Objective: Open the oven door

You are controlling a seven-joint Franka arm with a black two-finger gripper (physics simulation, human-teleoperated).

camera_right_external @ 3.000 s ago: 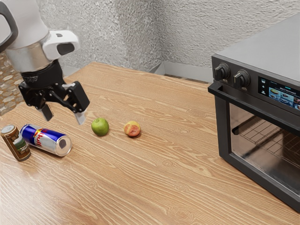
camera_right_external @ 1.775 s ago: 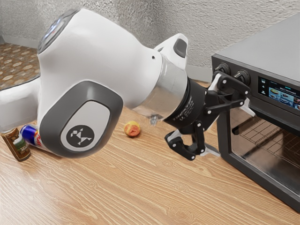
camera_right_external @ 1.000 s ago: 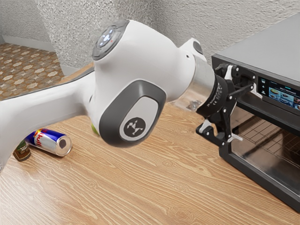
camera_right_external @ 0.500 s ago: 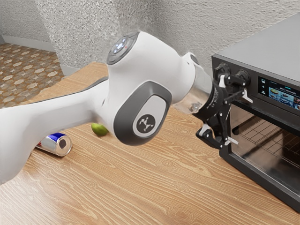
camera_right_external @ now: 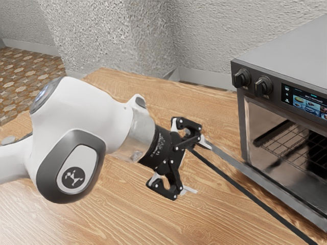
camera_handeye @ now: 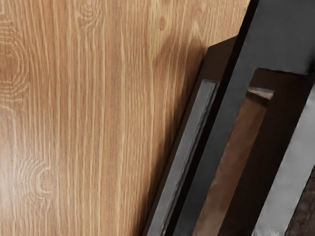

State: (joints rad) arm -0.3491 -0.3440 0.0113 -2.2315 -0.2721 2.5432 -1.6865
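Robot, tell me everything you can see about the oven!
The oven is dark, boxy and metal-looking, on the wooden table. Its front has two black knobs and a screen with little pictures. Its door is open, swung down, with a long dark handle; my gripper is beside it. Inside is a wire rack.

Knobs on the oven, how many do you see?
2. One knob is near a corner of the oven; the other knob is between it and the screen. The oven runs past the exterior view's right edge, so more may hide.
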